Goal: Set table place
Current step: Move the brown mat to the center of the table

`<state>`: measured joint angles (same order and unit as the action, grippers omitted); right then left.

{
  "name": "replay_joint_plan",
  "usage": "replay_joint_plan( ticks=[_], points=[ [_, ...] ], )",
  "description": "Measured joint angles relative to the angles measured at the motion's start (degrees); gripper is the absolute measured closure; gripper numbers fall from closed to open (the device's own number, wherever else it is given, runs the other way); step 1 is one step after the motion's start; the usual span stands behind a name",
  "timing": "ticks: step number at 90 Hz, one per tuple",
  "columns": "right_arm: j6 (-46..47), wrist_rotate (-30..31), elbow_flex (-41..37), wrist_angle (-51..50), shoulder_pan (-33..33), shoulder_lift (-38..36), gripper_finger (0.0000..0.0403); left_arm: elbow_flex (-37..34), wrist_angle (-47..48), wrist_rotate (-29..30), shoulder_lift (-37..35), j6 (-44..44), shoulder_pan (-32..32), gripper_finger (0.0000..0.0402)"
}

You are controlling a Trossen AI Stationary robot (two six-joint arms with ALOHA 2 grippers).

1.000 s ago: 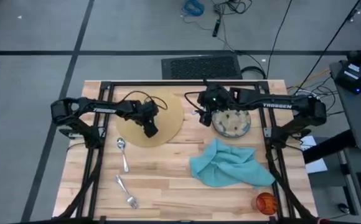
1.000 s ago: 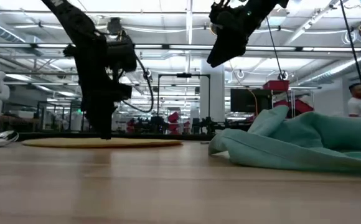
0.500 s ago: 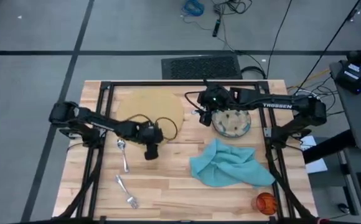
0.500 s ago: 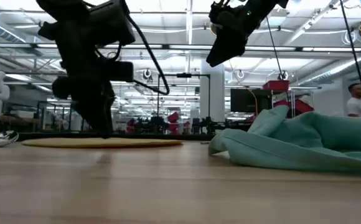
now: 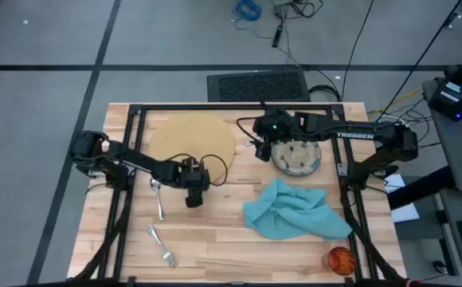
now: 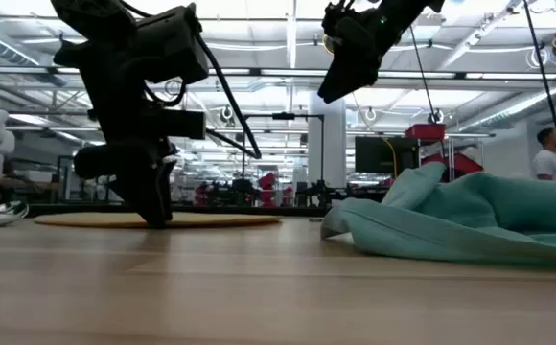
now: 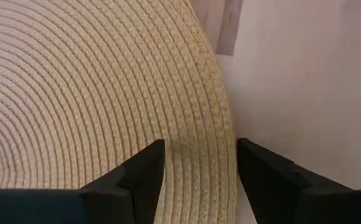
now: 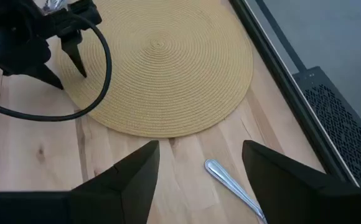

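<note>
Grey floor surrounds the light wooden butcher-block bench [image 5: 215, 247] with its black metal frame. At its left side lie a silver spoon [image 5: 157, 194] and, nearer the front edge, a silver fork [image 5: 160, 245], both just left of the left jaws [image 5: 193, 199].

These left jaws stand apart, pointing down at the near edge of the round tan woven placemat [image 5: 193, 139]; in the left wrist view the mat's rim [image 7: 199, 124] runs between the two dark fingers [image 7: 144, 167], which straddle it without pressing together on it. The mat lies flat behind the jaws, toward the far side of the bench.

The right jaws [image 5: 260, 151] hang above the bench, clear of the surface in the low view [image 6: 334, 84], and are spread apart with nothing between them. Through the right wrist view a silver knife [image 8: 230, 185] lies on the wood below them. Just right of these jaws sits the speckled grey round dish [image 5: 297, 157]. A crumpled teal cloth napkin [image 5: 295, 210] lies in front of the dish, and a small orange cup [image 5: 340, 260] stands at the front right corner.
</note>
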<state>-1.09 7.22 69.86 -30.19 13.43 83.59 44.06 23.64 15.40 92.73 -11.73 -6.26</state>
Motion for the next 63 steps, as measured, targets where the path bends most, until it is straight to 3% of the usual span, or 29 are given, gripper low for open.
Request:
replay_joint_plan(
  ticks=[16,40,63],
  points=[
    [-0.01,0.04,-0.01,-0.03,0.0,-0.01,0.0179,-0.03,0.0,0.09,0.09,-0.02,0.02,0.0263],
    [-0.17,0.04,-0.01,-0.03,-0.01,-0.01,0.0179,-0.12,-0.3,-0.16,0.13,0.03,0.07,0.0388],
    [-0.21,0.28,0.01,-0.14,-0.02,-0.15,0.0179,2.21,-0.05,0.36,0.35,0.0,-0.58,0.0401]
  ],
)
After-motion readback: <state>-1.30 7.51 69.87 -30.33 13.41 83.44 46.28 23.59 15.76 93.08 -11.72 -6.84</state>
